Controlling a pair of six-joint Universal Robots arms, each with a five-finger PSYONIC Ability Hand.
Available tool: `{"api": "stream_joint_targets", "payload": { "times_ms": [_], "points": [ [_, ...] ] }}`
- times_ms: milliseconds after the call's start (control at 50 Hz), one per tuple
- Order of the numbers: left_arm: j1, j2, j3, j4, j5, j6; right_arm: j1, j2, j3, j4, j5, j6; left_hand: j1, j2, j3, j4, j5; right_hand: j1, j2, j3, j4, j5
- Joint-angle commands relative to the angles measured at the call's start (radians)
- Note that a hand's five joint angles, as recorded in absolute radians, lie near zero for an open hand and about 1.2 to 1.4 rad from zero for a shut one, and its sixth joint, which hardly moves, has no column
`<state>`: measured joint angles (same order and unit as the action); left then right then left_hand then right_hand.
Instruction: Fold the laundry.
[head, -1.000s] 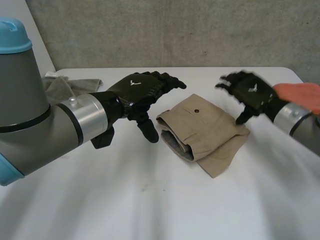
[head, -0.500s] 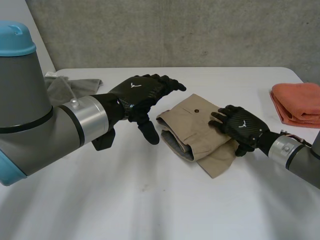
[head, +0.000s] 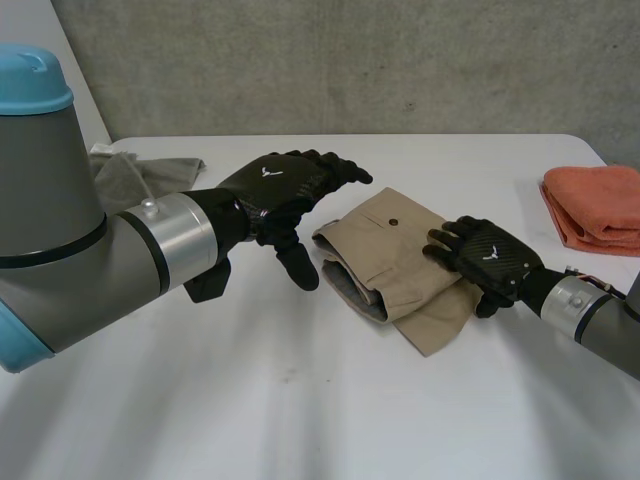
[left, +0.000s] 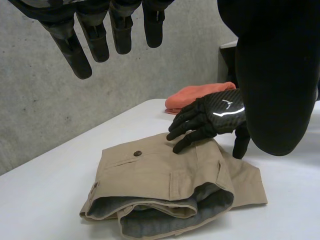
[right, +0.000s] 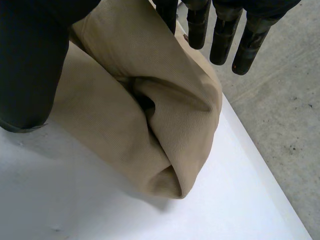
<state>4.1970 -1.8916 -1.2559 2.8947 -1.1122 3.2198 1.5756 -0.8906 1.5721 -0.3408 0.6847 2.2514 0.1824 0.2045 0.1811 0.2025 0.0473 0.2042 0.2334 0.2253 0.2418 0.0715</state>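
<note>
Cloth, patterned black shells and a matt worktop.
The shorts (head: 395, 255) are tan cloth with a fine ribbed twill, matt, lined in soft grey fabric, with a small dark button (head: 393, 221). The left hand (head: 275, 185) and right hand (head: 487, 258) are black, their backs showing a woven, carbon-like pattern with a mild sheen. The worktop (head: 300, 400) is white, smooth and matt. The far wall (head: 350, 60) is rough grey concrete. The orange towel (head: 598, 205) at right looks soft; the grey cloth (head: 130, 170) at far left is matt.
</note>
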Motion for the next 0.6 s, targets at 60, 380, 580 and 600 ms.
{"api": "stream_joint_targets", "payload": {
  "times_ms": [60,380,580,600],
  "points": [
    [0.000,0.000,0.000,0.000,0.000,0.000,0.066,0.036,-0.052,-0.009,0.016,0.007,0.005,-0.017,0.006,-0.015,-0.035,-0.017,-0.046,-0.038,-0.054,-0.058],
    [0.000,0.000,0.000,0.000,0.000,0.000,0.158,0.096,-0.165,-0.007,0.101,0.023,0.005,-0.017,0.006,-0.015,-0.035,0.156,0.127,0.135,0.119,0.115],
    [0.002,0.000,0.000,0.000,0.000,0.000,0.195,0.121,-0.236,-0.007,0.136,0.149,0.005,-0.017,0.006,-0.015,-0.035,0.758,0.729,0.737,0.720,0.716],
    [0.000,0.000,0.000,0.000,0.000,0.000,0.195,0.128,-0.245,-0.006,0.136,0.163,0.005,-0.017,0.006,-0.015,-0.035,0.939,0.910,0.918,0.901,0.897]
  ]
}}
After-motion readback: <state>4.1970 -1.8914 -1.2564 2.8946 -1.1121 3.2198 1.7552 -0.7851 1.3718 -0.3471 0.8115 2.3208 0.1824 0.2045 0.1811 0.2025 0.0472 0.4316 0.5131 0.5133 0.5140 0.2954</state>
